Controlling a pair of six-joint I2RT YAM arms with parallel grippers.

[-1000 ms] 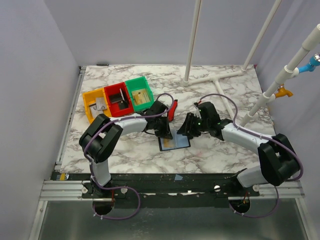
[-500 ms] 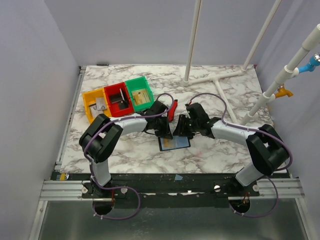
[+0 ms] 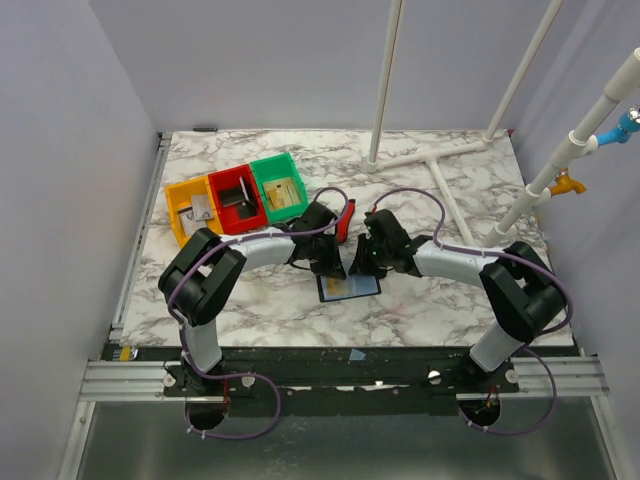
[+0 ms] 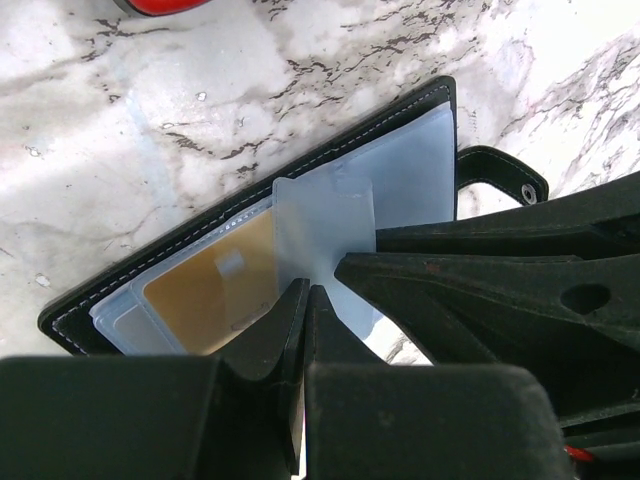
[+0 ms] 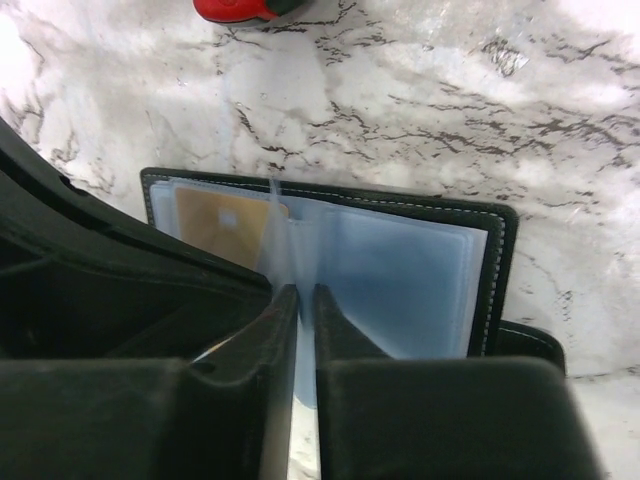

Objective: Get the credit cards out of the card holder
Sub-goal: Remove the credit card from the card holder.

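One open card holder (image 5: 400, 270), one gold card (image 4: 210, 290) showing; left hand (image 4: 305, 295) together, right hand (image 5: 300, 292) pinching one sleeve (image 4: 325, 225).

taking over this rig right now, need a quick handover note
Left gripper: fingers shut, tips on the open card holder beside the gold card.
Right gripper: fingers closed to a slit on the pale leaf standing up from the holder's middle.
Card holder: lies open on the table between the arms.
Done: holder open, one leaf lifted.
Left: gold card is still in its pocket; pull it and any others. I cannot tell whether the leaf is a card or a sleeve.
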